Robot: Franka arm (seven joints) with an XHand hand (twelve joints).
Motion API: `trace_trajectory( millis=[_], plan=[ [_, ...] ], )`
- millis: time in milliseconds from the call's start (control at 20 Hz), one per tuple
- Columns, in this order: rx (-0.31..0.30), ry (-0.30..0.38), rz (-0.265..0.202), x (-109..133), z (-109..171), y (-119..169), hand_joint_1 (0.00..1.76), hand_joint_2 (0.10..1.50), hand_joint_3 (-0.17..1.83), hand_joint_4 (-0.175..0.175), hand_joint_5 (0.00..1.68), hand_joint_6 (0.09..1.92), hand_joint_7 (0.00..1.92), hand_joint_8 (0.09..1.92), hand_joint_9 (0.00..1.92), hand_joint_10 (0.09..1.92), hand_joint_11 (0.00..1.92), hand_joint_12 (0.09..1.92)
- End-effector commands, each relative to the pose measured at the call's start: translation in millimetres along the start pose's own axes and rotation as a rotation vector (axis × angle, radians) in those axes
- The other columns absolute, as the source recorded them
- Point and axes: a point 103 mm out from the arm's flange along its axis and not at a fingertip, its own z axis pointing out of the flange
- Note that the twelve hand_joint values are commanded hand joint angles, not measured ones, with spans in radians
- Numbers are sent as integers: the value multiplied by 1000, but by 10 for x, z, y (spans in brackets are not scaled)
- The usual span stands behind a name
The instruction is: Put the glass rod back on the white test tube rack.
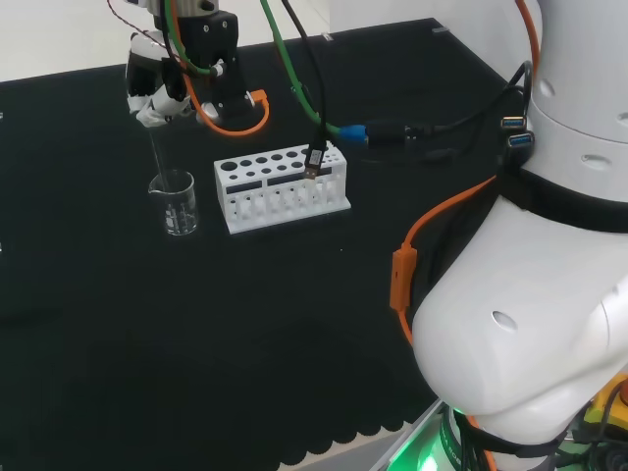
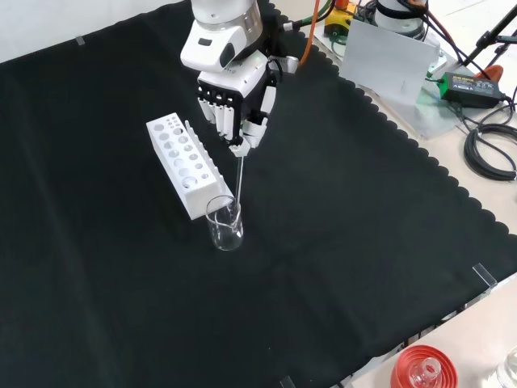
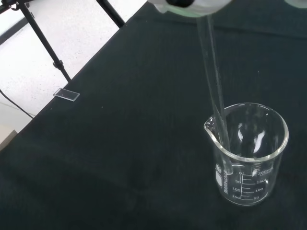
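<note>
The hand (image 2: 236, 97) pinches the rod (image 2: 239, 179) by its top; it hangs upright into the beaker (image 2: 224, 224), just beside the rack (image 2: 184, 162).

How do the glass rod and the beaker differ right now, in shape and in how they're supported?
The glass rod is thin and long; the beaker is short and wide with a spout. The rod hangs from the robot hand, whose fingers curl round its top, while the beaker stands upright on the cloth beside the white rack. Both are clear glass, and the rod's lower end sits inside the beaker.
</note>
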Motion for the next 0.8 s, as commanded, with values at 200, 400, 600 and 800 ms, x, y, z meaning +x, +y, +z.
trace_trajectory(
  millis=[200, 400, 600, 800],
  plan=[
    [4, -6, 17, -23, -2, 113, 1300, 1063, 0, -175, 1055, 602, 1168, 1001, 1660, 628, 1508, 863],
    [-12, -4, 17, -13, -19, 117, 1300, 1063, 0, -175, 1054, 602, 1169, 1001, 1661, 628, 1508, 863],
    [-23, -4, 33, -81, -32, 70, 1300, 1063, 0, -175, 1054, 602, 1169, 1001, 1661, 628, 1508, 863],
    [-25, -14, 42, -100, -112, 70, 1300, 1063, 0, -175, 1054, 602, 1169, 1001, 1661, 628, 1508, 863]
  ],
)
